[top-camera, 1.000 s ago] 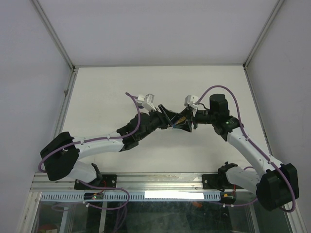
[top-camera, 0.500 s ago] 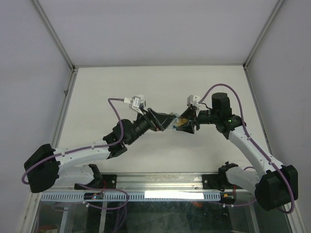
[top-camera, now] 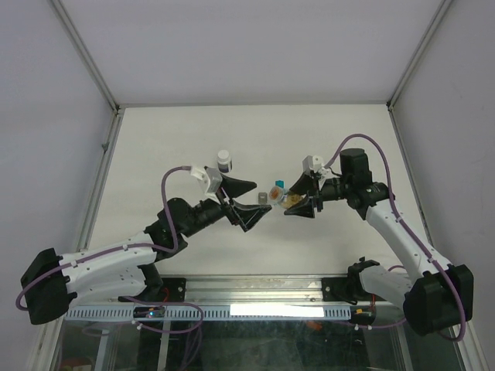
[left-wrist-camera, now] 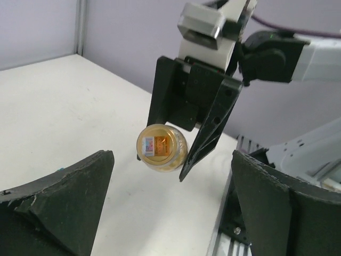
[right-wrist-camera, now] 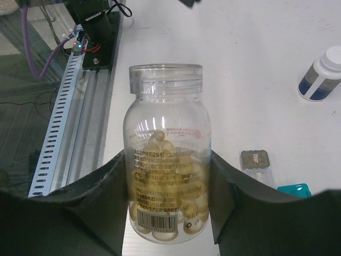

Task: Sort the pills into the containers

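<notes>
- Left gripper (top-camera: 255,198) — fingers spread wide and holding nothing. It faces the right gripper across a short gap, and the left wrist view looks end-on at the pill bottle (left-wrist-camera: 161,148).
- Right gripper (top-camera: 300,202) — fingers clamped on the lower body of the pill bottle. The bottle is clear, has a clear cap on and is part-filled with yellow capsules. It is held above the table (top-camera: 155,154).
- Bottle axis — it runs straight out from the right fingers, with the capped end (right-wrist-camera: 166,74) pointing away from the wrist, toward the left arm.
- Grey container (right-wrist-camera: 256,159) and teal container (right-wrist-camera: 294,190) — they lie side by side on the table, just beside the bottle and below it. They are off to one side of its axis, not under the mouth. Whether either is open cannot be told.
- Judgement: the right arm is nearer and carries the pills, so pouring calls for taking off the cap and swinging the mouth sideways over the containers before tipping.
- White bottle (top-camera: 223,161) — stands upright farther back, apart from both grippers.
</notes>
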Action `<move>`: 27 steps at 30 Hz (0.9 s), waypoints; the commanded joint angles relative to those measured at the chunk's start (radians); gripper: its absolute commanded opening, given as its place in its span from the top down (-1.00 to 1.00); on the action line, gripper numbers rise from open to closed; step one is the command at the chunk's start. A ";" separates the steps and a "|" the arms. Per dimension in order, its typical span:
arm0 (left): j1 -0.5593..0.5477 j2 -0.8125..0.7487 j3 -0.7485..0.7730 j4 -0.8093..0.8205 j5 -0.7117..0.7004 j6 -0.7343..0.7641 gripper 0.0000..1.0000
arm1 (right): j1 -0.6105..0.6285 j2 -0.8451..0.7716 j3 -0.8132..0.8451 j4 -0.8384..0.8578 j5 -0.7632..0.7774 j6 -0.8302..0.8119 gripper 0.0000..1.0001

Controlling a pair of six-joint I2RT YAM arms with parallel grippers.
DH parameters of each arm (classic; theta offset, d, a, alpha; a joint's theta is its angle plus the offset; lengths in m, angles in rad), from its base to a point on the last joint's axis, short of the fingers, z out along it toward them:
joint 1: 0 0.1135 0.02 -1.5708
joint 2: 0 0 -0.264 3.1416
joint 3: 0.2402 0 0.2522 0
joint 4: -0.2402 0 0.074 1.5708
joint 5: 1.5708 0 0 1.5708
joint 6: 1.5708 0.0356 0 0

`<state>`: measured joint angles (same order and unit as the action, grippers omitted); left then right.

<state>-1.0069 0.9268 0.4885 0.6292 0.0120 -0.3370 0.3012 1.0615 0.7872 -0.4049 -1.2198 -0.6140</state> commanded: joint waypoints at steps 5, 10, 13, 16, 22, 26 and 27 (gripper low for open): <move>0.019 0.168 0.167 -0.068 0.174 0.108 -0.66 | -0.014 -0.022 0.047 -0.004 -0.076 -0.043 1.00; 0.040 0.242 0.225 -0.082 0.193 0.076 -0.44 | -0.014 -0.021 0.047 -0.011 -0.077 -0.052 1.00; 0.059 0.268 0.238 -0.082 0.217 0.054 -0.28 | -0.014 -0.021 0.049 -0.017 -0.079 -0.057 1.00; 0.073 0.277 0.240 -0.076 0.249 0.039 -0.20 | -0.014 -0.021 0.049 -0.019 -0.080 -0.061 1.00; 0.092 0.297 0.242 -0.069 0.301 0.012 -0.08 | -0.014 -0.019 0.049 -0.020 -0.080 -0.062 1.00; 0.097 0.318 0.254 -0.061 0.346 -0.004 0.01 | -0.014 -0.018 0.049 -0.022 -0.080 -0.063 1.00; 0.098 0.323 0.257 -0.062 0.356 -0.007 0.06 | -0.014 -0.018 0.049 -0.022 -0.081 -0.063 1.00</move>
<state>-0.9211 1.2366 0.6949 0.5285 0.2985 -0.3195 0.2913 1.0615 0.7872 -0.4408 -1.2579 -0.6582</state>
